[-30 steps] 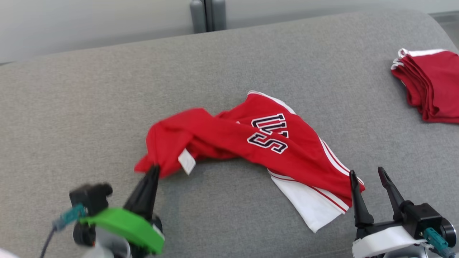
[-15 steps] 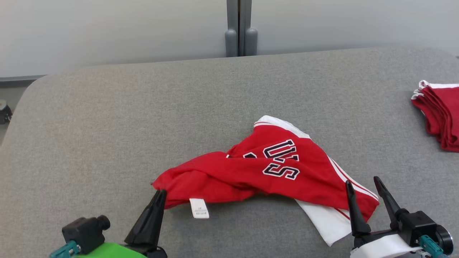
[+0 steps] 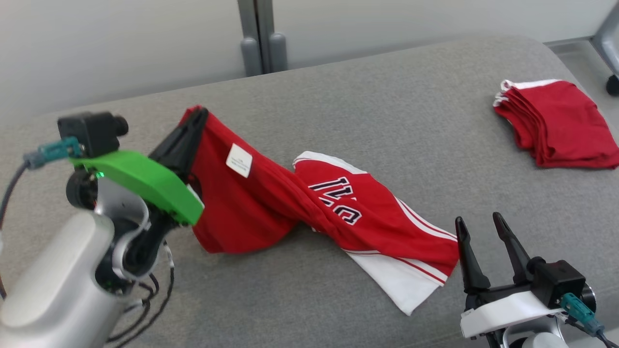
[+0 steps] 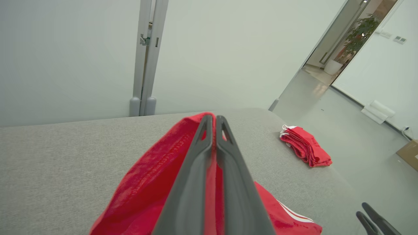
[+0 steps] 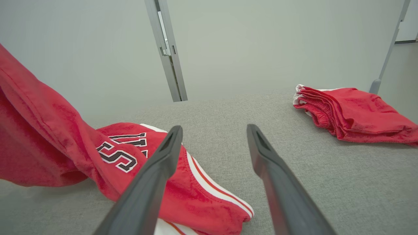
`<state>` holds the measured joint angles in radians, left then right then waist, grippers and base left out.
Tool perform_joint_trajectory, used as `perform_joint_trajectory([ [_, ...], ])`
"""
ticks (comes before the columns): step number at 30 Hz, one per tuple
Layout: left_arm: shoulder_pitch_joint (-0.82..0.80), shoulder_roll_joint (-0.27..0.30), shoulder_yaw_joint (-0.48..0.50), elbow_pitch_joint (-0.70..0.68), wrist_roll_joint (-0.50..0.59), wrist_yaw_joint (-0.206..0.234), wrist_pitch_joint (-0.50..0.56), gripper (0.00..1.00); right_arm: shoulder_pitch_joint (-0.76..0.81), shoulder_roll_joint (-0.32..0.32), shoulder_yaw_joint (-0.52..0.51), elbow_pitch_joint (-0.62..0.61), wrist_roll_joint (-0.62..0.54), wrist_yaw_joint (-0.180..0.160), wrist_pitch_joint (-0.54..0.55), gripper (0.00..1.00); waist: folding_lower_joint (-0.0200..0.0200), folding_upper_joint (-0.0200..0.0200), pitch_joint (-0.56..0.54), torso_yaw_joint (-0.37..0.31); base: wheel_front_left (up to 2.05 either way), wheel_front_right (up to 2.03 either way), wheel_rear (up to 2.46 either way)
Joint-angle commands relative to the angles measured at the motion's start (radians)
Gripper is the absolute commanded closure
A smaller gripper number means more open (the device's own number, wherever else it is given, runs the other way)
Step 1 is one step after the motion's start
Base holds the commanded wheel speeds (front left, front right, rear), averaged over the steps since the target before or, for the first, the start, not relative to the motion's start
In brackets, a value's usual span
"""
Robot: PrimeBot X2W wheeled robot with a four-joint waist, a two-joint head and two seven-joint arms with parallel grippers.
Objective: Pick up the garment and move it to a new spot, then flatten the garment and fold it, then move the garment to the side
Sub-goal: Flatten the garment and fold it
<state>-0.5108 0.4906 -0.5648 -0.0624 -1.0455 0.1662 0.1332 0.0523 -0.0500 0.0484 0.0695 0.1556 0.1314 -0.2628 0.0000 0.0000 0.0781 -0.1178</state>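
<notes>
Hanging from the left gripper (image 3: pixel 192 121), which is clamped tight on one corner, the red fleece garment with white trim (image 3: pixel 290 193) slants down across the grey fabric surface (image 3: pixel 367 96) toward the right gripper (image 3: pixel 478 221), spread wide and empty just beside its low end.

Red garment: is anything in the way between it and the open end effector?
Nothing visible is. The right end effector stands open close beside the red garment, at its striped corner on the grey surface.
</notes>
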Motion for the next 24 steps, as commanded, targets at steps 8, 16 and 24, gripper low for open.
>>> perform_joint_trajectory([
  [8,-0.376,0.007,-0.003,0.324,0.106,-0.042,0.066,1.0,-0.051,0.0,0.015,0.013,0.074,-0.002,-0.003,0.0,0.0,0.0,0.203,-0.295,0.0,0.0,0.0],
  [16,-0.581,-0.031,-0.007,0.544,0.178,-0.09,-0.008,1.0,-0.057,0.0,0.019,0.02,0.12,-0.002,-0.003,0.0,0.0,0.0,0.23,-0.368,0.0,0.0,0.0],
  [24,-0.482,0.007,-0.03,0.567,0.188,-0.148,-0.071,1.0,-0.037,-0.001,-0.019,0.02,0.112,-0.002,-0.003,0.0,0.0,0.0,0.195,-0.309,0.0,0.0,0.0],
])
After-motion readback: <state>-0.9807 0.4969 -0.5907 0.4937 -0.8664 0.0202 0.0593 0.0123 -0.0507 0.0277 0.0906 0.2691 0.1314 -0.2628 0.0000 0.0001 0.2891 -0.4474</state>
